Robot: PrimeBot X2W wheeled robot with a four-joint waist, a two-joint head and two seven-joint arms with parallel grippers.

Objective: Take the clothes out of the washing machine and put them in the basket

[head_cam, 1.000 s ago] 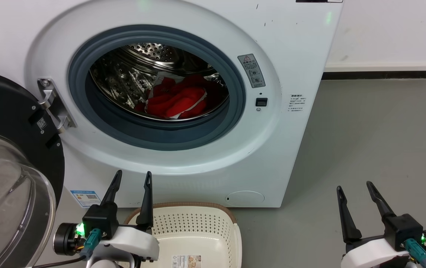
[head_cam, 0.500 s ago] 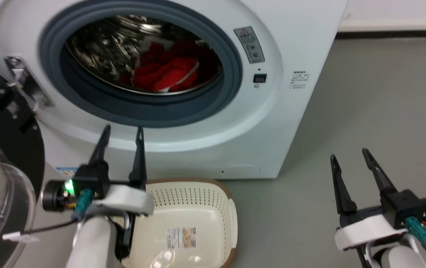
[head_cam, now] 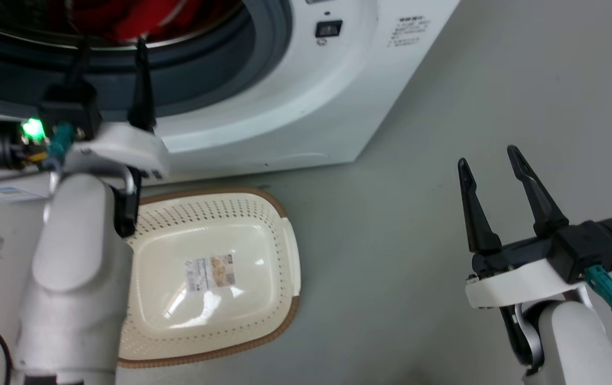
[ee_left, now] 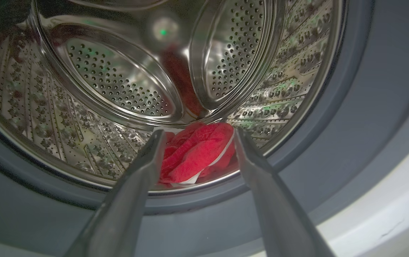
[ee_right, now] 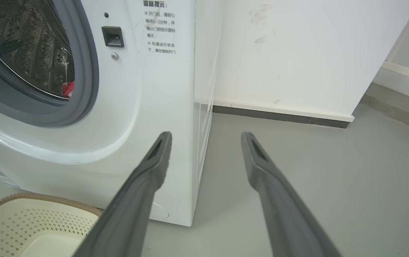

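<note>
The left gripper (ee_left: pixel 198 132), fingers spread, points into the large white front-loading washing machine (head_cam: pixel 295 101), where the soft red fabric clothes (ee_left: pixel 193 157) lie low in its steel drum (ee_left: pixel 118 82). It should reach past the machine's grey ring (ee_left: pixel 361 107) before closing on a thick fold.

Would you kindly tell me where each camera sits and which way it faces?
Head view: from the head, down at the basket and washing machine; left end effector, right end effector show.
Left wrist view: from that wrist, along its fingers into the drum at the red clothes.
Right wrist view: from that wrist, along its fingers at the machine's corner and wall.
Head and right wrist views share the basket.
</note>
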